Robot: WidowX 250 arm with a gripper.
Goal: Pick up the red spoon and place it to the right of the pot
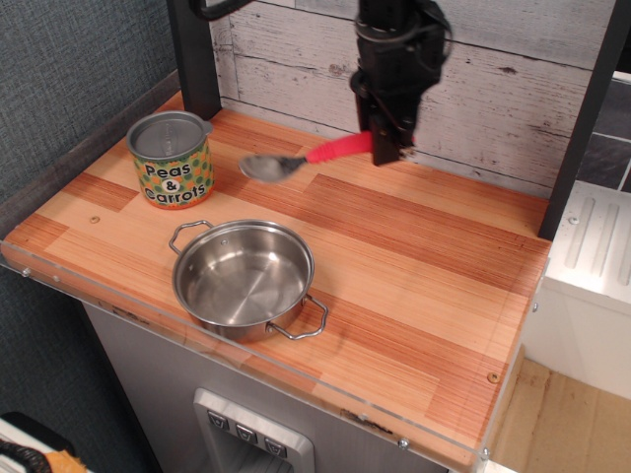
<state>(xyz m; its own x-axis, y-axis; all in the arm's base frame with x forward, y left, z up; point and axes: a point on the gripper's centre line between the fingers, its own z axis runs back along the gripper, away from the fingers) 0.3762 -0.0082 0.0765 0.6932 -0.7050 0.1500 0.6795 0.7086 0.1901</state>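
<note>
The red spoon (325, 153) hangs in the air above the table's back middle, red handle to the right, silver bowl (271, 167) pointing left. My gripper (386, 146) is shut on the end of the red handle and holds the spoon lifted off the wood. The pot (244, 278) is a shallow steel pan with two wire loop handles, standing near the table's front left edge, below and left of the gripper. The spoon is well behind the pot and apart from it.
A green-orange "Peas & Carrots" tin can (173, 160) stands at the back left, left of the spoon's bowl. A black post (193, 54) rises at the back left corner. The wooden tabletop (424, 286) stretches to the right of the pot.
</note>
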